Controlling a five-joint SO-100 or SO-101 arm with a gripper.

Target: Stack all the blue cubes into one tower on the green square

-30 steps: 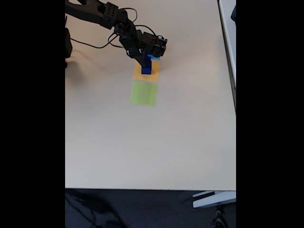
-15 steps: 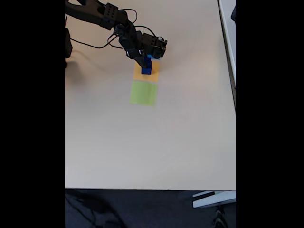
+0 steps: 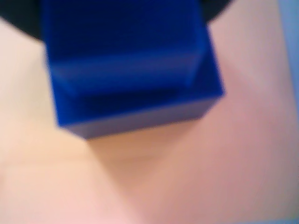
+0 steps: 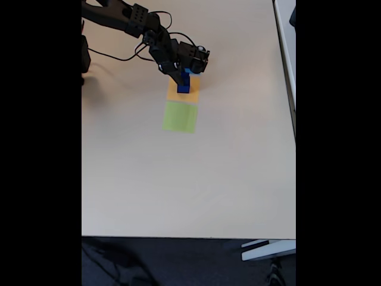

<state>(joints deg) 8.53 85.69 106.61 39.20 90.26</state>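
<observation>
Black and bulky, the claw [image 4: 182, 79] hangs at the end of the dark jointed arm [image 4: 128, 21], directly over the small dark blue cubes [image 4: 184, 87]. Its fingertips are lost against the cubes in the fixed view, but it is pinching the top of the stack.

Just under the claw, those cubes stand as a short column on a flat orange square patch [image 4: 174, 93]; how many there are is too small to count there. A sliver of a flat light-blue square [image 4: 194, 74] peeks out beside the claw, mostly hidden behind it. Below the claw in the fixed view, touching the orange patch's near edge, lies the flat pale yellow-green square [image 4: 180, 116], bare of cubes.

The wrist view is badly blurred. A dark blue cube [image 3: 135, 88] dominates the upper half, with a smaller blue block stepped on top of it, its upper part cut off by the frame edge. Dark shapes sit in the top corners, too unclear to name. Around the cube, the surface reads as a washed-out peach tone.

The pale beige tabletop [image 4: 196, 185] stretches well beyond the claw.
</observation>
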